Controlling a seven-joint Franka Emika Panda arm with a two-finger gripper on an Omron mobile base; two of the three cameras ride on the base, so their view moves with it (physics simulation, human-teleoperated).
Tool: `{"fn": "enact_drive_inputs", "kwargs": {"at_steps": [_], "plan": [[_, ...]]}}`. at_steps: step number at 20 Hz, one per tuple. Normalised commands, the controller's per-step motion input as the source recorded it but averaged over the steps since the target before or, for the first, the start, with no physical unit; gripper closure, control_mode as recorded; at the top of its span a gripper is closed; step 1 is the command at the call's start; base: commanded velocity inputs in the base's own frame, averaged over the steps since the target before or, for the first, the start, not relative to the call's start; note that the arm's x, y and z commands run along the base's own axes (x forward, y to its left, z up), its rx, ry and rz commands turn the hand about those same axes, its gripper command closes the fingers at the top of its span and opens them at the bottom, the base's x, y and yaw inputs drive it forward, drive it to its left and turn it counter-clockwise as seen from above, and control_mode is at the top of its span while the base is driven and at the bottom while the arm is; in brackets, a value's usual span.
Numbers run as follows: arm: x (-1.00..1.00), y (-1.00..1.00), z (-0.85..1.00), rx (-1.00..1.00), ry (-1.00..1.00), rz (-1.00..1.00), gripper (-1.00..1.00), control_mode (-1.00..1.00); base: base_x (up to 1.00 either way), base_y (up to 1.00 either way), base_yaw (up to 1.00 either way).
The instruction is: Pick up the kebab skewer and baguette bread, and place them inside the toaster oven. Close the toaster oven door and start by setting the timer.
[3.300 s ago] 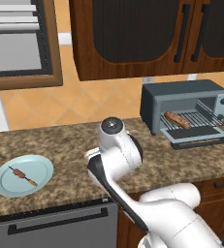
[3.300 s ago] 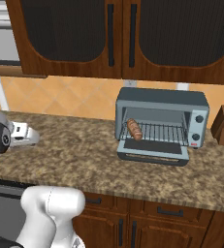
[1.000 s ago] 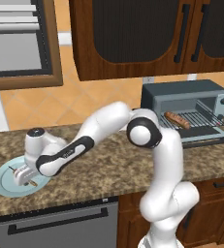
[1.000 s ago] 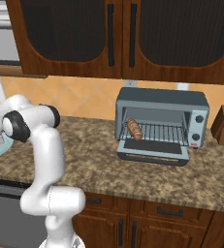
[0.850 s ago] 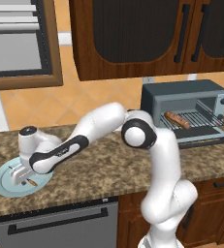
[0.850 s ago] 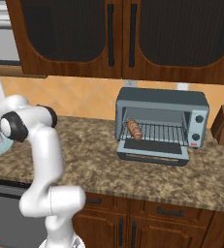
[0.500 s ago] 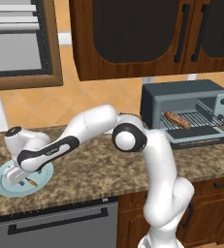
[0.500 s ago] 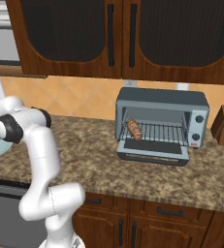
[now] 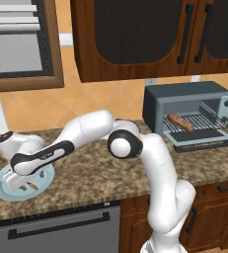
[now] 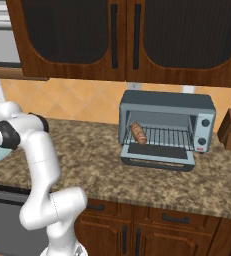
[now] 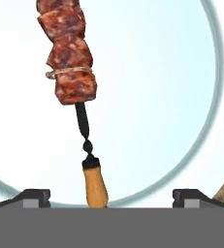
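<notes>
A white robot arm reaches to the lower left of the left base view, its gripper (image 9: 18, 183) low over a pale blue plate (image 9: 2, 191) on the speckled stone counter (image 9: 86, 178). In the hand view the kebab skewer (image 11: 70, 72) runs from the top of the frame down to a tan wooden handle (image 11: 95, 187) at bottom centre, and the two dark fingertips (image 11: 33, 196) stand wide apart on either side of that handle, closed on nothing.

The skewer looks light and rigid, a thin dark stick that could roll or pivot if pinched off-centre; the red-brown meat chunks appear soft and likely to slide or crumble under pressure. The handle, or the bare stick just above it, seems the safer place to take hold.

At the right of both base views the grey-blue toaster oven (image 10: 166, 106) stands with the toaster oven door (image 10: 157, 153) dropped open, and the baguette bread (image 10: 138, 133) already lies on the wire rack (image 10: 169, 136) inside.
</notes>
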Motion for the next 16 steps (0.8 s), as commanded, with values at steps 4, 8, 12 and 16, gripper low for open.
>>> {"fn": "enact_drive_inputs", "kwargs": {"at_steps": [4,8,12,16], "plan": [[0.0,-0.28,-0.29,0.0,0.0,-0.03,-1.0,-1.0,0.0,0.0,0.0],[0.04,-0.01,-0.08,0.02,0.0,-0.02,-1.0,-1.0,0.0,0.0,0.0],[0.05,0.01,0.0,0.05,0.0,-0.01,-1.0,-1.0,0.0,0.0,0.0],[0.13,0.09,-0.01,0.08,0.0,0.0,-1.0,-1.0,0.0,0.0,0.0]]}}
